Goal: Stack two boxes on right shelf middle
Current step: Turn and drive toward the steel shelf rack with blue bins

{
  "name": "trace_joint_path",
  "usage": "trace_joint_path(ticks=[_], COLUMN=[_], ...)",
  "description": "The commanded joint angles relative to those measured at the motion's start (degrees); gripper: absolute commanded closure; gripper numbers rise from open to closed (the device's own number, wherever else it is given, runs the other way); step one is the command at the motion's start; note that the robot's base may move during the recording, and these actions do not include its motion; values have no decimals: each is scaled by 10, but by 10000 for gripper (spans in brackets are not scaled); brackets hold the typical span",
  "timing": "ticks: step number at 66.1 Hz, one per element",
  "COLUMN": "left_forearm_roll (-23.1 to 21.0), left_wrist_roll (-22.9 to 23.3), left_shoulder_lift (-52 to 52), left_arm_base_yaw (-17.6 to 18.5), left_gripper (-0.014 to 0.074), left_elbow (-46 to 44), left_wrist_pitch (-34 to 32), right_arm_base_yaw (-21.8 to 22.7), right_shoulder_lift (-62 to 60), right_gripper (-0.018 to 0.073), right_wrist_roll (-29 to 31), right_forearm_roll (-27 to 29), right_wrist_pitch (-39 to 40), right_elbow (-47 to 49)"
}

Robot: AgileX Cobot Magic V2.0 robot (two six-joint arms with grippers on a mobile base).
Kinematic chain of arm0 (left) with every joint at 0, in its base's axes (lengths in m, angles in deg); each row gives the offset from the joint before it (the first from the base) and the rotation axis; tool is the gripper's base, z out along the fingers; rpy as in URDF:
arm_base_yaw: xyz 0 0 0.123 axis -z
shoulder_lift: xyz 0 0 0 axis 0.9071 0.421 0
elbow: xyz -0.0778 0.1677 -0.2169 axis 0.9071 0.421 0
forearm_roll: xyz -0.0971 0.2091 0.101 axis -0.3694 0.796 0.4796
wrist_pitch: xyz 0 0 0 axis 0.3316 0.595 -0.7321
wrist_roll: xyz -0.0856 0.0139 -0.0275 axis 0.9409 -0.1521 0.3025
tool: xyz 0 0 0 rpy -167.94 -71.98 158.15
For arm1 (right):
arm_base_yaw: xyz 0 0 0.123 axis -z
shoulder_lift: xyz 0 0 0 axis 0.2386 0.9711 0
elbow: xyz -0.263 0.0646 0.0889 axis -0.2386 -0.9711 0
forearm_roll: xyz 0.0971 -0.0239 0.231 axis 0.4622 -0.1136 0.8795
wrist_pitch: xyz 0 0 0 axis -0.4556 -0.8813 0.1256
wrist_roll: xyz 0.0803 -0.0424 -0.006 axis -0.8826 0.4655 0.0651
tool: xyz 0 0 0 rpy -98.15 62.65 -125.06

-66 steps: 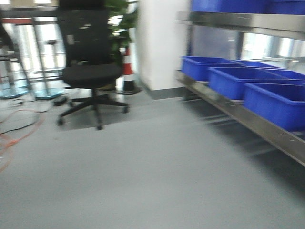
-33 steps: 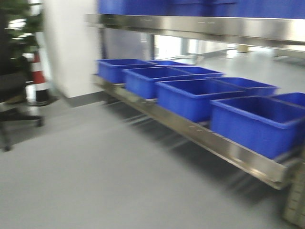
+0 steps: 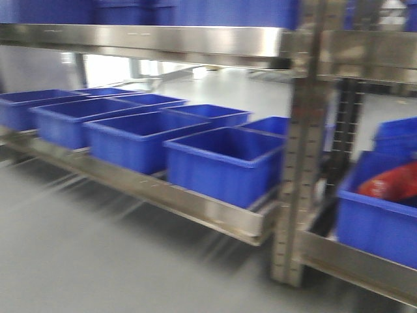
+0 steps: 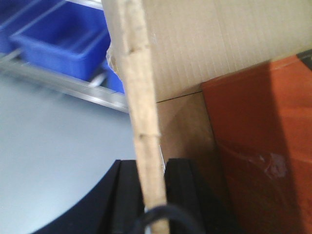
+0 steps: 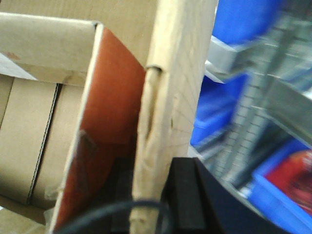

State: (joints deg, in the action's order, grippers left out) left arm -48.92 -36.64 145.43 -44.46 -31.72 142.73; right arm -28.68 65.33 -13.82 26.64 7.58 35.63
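Note:
A brown cardboard box wall (image 4: 141,107) stands edge-on in the left wrist view, and my left gripper (image 4: 153,168) is shut on it, one black finger on each side. An orange-red panel (image 4: 258,146) lies inside that box. In the right wrist view my right gripper (image 5: 156,170) is shut on another cardboard wall (image 5: 168,97), with the same orange-red panel (image 5: 112,107) inside. More brown cardboard with a dark seam (image 5: 29,141) shows to the left; I cannot tell if it is a second box. The stainless-steel shelf (image 3: 195,202) fills the front view. No box or gripper shows there.
Several blue bins (image 3: 221,163) sit in a row on the low tier, and more stand on the tier above (image 3: 163,39). A grey perforated upright (image 3: 298,163) splits the rack. To its right a blue bin (image 3: 371,222) holds something red. Grey floor lies in front.
The front view has swung to the right: the office chair, the cone and the white wall have left the frame. The rack's upright and its right section have come into view.

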Motion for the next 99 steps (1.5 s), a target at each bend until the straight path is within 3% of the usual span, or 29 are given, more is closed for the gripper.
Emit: trace_joint_path(ticks=[1, 99], left_forearm_roll=[21, 21], left_wrist_roll=[-5, -5], left_shoulder_lift=[-3, -3], left_arm_base_yaw=[-1, -1], left_gripper=[708, 708], left_elbow=[-6, -6], left_wrist_pitch=[-16, -16], right_arm_base_yaw=[4, 4], right_shoulder_lift=[-9, -9], right_gripper=[711, 711], right_wrist_roll=[10, 10], right_forearm_roll=[-10, -10], right_wrist_pitch=[38, 38], right_elbow=[6, 6])
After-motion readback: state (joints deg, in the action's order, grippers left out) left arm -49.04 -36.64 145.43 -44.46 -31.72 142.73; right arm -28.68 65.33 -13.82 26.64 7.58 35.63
